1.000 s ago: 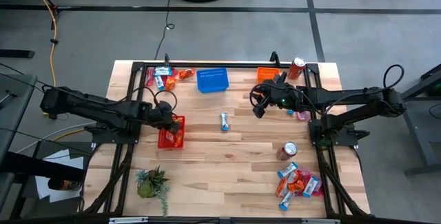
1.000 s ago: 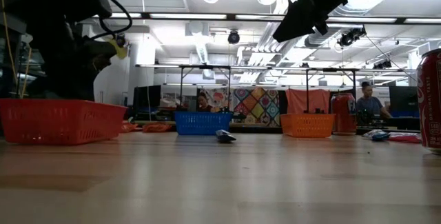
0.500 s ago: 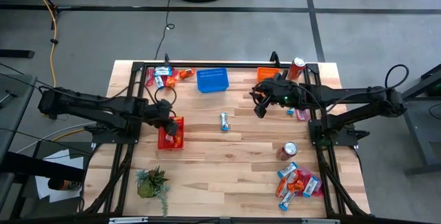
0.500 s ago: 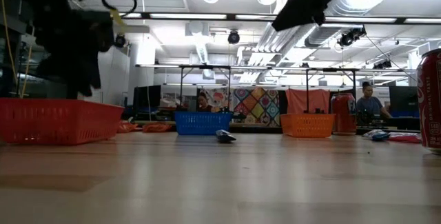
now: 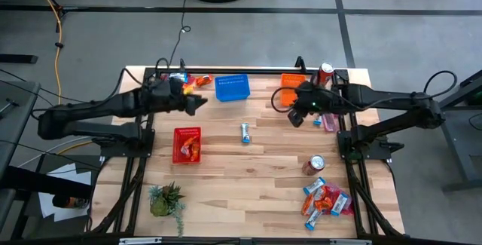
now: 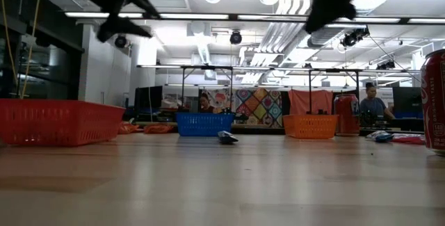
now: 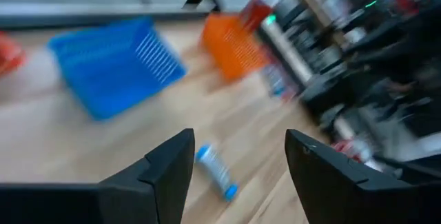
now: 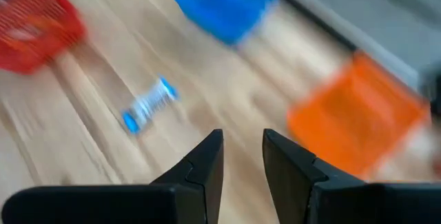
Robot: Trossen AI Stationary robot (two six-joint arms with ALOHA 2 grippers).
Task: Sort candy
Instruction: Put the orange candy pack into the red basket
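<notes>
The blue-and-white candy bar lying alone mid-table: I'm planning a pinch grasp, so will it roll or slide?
The blue-and-white candy bar lies flat, so it probably won't roll. Its shiny wrapper may slide on the smooth wooden table. It looks small and likely light.

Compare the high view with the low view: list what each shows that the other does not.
Only the high view shows the potted plant, the candy pile at the near right corner and the candy inside the red basket. Only the low view shows the room behind, with a person and ceiling lights. Both show the blue basket, the orange basket and the lone blue-and-white candy mid-table.
</notes>
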